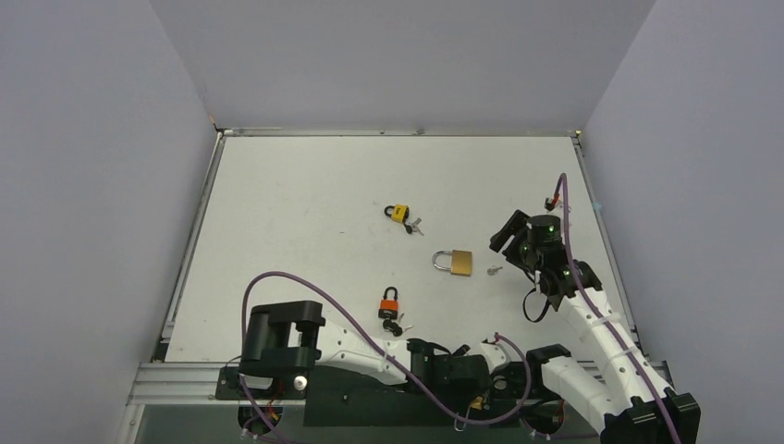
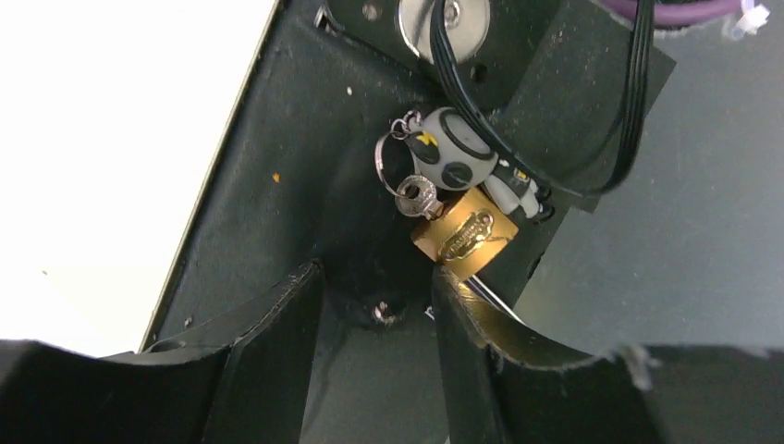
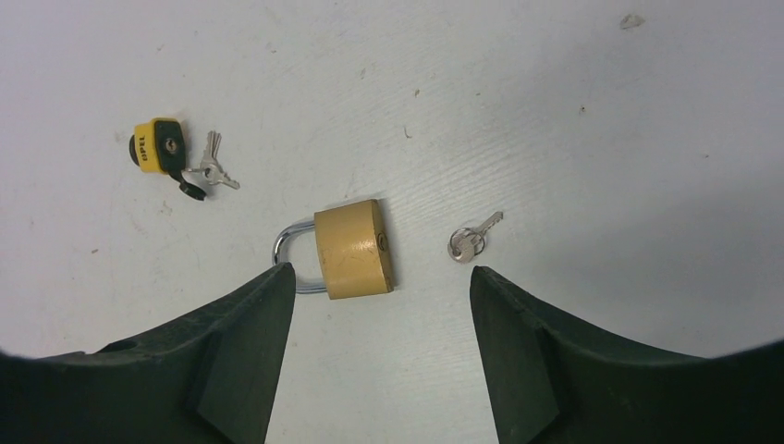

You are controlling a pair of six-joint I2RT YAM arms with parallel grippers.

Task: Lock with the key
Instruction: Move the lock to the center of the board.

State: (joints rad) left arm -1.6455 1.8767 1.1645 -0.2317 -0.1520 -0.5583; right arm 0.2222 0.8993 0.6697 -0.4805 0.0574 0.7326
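Note:
A brass padlock with a steel shackle lies flat mid-table; in the right wrist view it sits just ahead of my left finger. A small silver key lies on the table just right of it, and it also shows in the right wrist view. My right gripper hovers right of the lock; its jaws are partly open and empty. My left gripper moves at the near edge, closing and empty, over the black base plate.
A yellow-black padlock with keys lies farther back left. An orange padlock with keys lies near the arm bases. A small brass lock with a key fob lies by the base. Grey walls enclose the table.

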